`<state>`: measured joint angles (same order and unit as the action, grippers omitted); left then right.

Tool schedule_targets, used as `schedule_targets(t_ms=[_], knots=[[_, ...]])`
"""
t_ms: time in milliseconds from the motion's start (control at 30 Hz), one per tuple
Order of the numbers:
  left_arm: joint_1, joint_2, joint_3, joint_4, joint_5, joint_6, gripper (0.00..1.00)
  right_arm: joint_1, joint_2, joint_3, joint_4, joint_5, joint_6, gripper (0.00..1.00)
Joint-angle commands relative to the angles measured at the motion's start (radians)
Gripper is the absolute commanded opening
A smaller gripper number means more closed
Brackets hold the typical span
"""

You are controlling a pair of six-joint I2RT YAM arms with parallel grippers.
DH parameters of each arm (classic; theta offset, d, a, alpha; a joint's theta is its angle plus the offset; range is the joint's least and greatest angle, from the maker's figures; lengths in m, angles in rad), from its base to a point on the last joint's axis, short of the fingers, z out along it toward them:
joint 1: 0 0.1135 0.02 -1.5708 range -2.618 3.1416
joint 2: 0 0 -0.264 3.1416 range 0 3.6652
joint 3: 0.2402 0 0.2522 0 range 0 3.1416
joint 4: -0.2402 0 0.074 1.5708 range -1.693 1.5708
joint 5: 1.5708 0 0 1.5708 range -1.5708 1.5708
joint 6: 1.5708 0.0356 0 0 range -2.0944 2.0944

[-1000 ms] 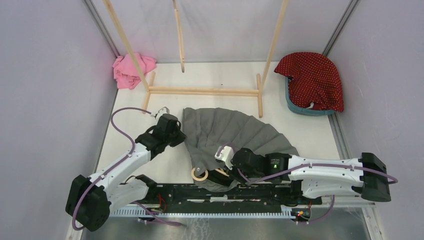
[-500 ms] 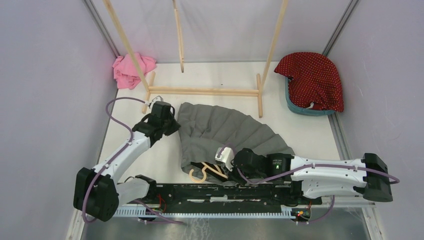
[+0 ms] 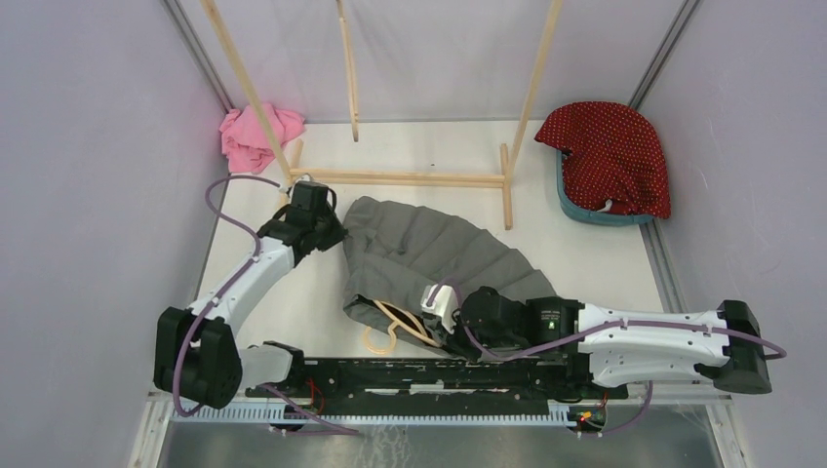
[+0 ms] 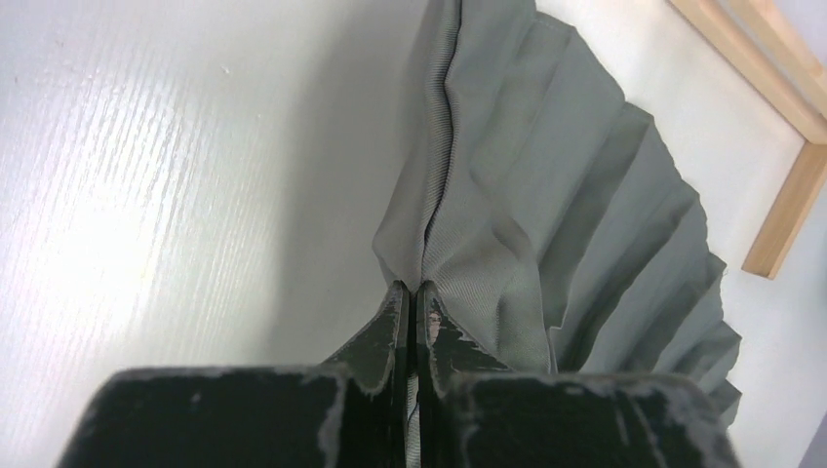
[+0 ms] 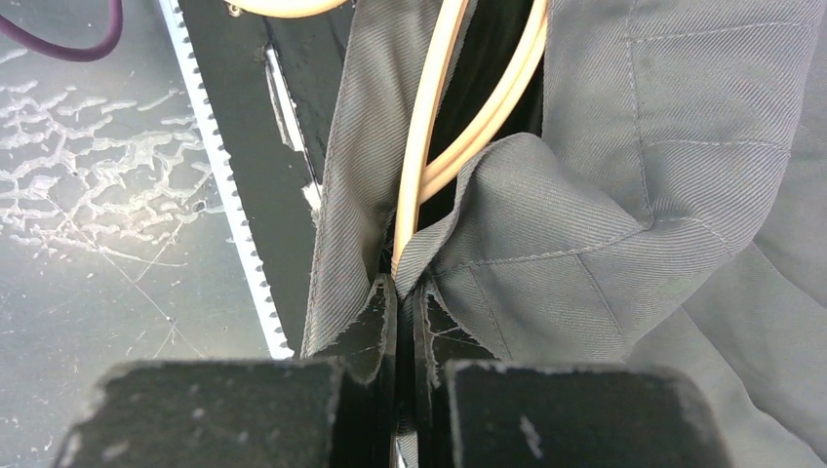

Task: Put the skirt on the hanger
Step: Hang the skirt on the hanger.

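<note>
– Left gripper point(image 4: 411, 292) is pinched fully shut on the side edge of the skirt point(image 4: 556, 185). The grey pleats fan out ahead of it and to its right, over the white table point(image 4: 146, 146). And the other?

– Right gripper point(image 5: 398, 283) is closed too, on a thin arm of the pale wooden hanger point(image 5: 429, 136). That arm runs straight ahead from its tips into the waist opening, with cloth bunched against both fingers. I cannot tell whether cloth is nipped as well.

– How will the skirt handle?

– It looks like a light, limp woven twill, not slippery, so I'd expect it to sag and fold wherever it is unsupported. The stitched waistband is the firmest place to hold. The hanger is rigid, smooth and rounded, so cloth may slide off unless the band is stretched over it.
</note>
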<state>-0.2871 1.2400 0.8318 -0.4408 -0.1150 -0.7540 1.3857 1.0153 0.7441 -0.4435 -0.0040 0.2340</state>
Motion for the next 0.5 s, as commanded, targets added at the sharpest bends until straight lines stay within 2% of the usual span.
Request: schedule_targets(t_ms=[0,167,300,467], knots=[[0.036,0.027,0.123,0.043,-0.036,0.08,0.08,0.026,-0.029,0.067,-0.029,-0.087,-0.012,0.01],[0.051,0.033,0.226,-0.022,-0.031,0.12,0.23,0.026,-0.044,0.128,-0.055,-0.1,-0.007,0.01],[0.065,0.013,0.312,-0.089,-0.027,0.143,0.46,0.026,-0.06,0.186,-0.095,-0.1,0.007,0.01],[0.071,-0.025,0.416,-0.179,-0.024,0.169,0.5,0.021,-0.071,0.253,-0.128,-0.104,0.029,0.01]])
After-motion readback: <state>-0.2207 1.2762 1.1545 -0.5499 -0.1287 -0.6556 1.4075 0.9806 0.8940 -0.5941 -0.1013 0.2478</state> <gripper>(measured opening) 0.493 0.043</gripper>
